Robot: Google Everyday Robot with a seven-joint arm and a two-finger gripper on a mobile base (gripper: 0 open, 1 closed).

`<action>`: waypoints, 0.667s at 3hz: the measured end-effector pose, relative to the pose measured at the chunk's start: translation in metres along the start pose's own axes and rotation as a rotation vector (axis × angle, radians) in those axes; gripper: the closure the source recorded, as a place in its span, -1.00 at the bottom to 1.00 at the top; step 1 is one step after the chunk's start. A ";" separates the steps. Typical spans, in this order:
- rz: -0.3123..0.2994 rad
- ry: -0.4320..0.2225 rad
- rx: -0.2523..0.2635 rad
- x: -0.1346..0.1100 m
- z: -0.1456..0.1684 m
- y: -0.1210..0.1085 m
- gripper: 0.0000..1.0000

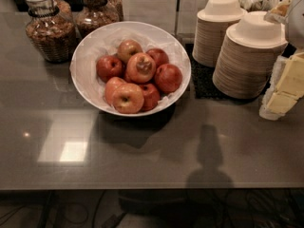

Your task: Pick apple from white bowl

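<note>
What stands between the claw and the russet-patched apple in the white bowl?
The claw is at the right edge, beside the nearer stack of paper bowls, which stands partly between it and the white bowl. The apple lies atop the pile, uncovered.

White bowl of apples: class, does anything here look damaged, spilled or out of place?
Only the apple on top of the pile in the white bowl: a broad brown patch surrounds its stem. Nothing has spilled. The claw sits at the right edge, beside the paper bowls.
</note>
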State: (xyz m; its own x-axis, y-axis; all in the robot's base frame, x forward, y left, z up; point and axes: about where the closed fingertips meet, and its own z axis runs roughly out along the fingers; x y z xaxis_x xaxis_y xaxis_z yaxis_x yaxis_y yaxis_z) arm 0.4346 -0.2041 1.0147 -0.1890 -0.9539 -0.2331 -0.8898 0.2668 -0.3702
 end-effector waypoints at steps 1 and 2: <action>0.000 0.000 0.000 0.000 0.000 0.000 -1.00; 0.050 -0.119 0.005 -0.027 0.011 -0.009 -1.00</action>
State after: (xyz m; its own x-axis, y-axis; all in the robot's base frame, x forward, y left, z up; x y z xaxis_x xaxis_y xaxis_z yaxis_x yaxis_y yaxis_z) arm 0.4523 -0.1793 1.0141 -0.1826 -0.9163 -0.3565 -0.8781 0.3151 -0.3600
